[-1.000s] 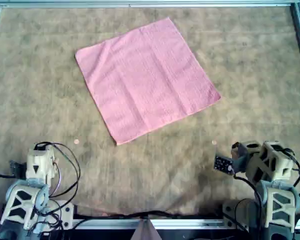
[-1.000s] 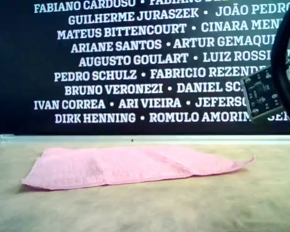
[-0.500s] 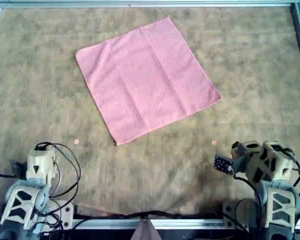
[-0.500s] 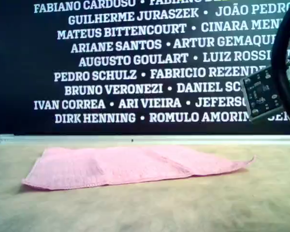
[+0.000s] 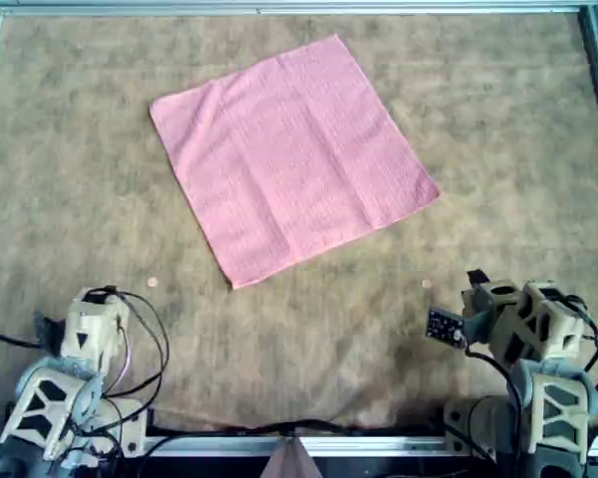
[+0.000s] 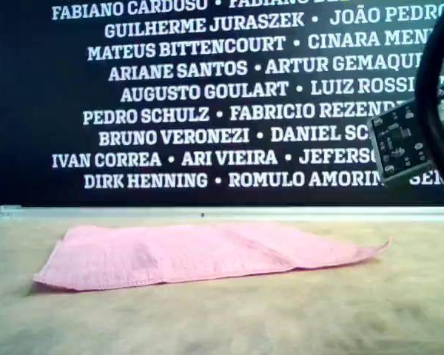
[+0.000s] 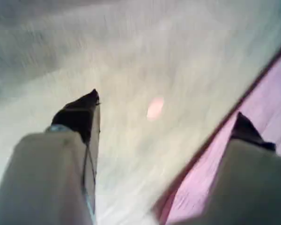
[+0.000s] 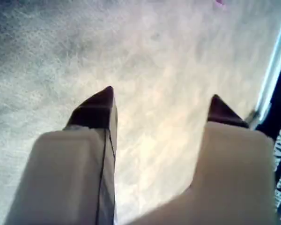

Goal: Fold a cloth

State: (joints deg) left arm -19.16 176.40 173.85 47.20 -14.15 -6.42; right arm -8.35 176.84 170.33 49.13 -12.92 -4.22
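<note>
- The brownish mottled table covering (image 5: 498, 149) is spreading across the whole work surface, with a metal rail (image 5: 279, 8) running along its far edge in the overhead view.
- A black banner (image 6: 207, 96) printed with white names is filling the background of the exterior view.
- The cloth (image 5: 291, 159) is lying flat and unfolded on the far half of the covering, turned so that its corners are pointing diamond-wise. It is sitting a little toward the overhead view's left of centre, and nothing is touching it. In the exterior view the cloth (image 6: 192, 254) is resting low on the covering, with its corner at the exterior view's right lifting slightly.
- Two arms are sitting at the near edge, well apart from the cloth, one (image 5: 85, 334) at the overhead view's left and one (image 5: 523, 324) at its right.
- My first gripper (image 7: 168, 105) is hovering with its jaws spread wide and nothing between them. The cloth's edge (image 7: 267, 117) is showing beside one finger, which suggests this is the arm at the overhead view's left.
- My second gripper (image 8: 161, 93) is likewise hanging released and empty over bare covering, with the rail (image 8: 271, 70) and the banner at the side.
- A small circuit board (image 5: 444, 326) is hanging on the arm at the overhead view's right.
- Two small pale pink dots (image 5: 152, 283) (image 5: 426, 284) are lying on the covering, one ahead of each arm.
</note>
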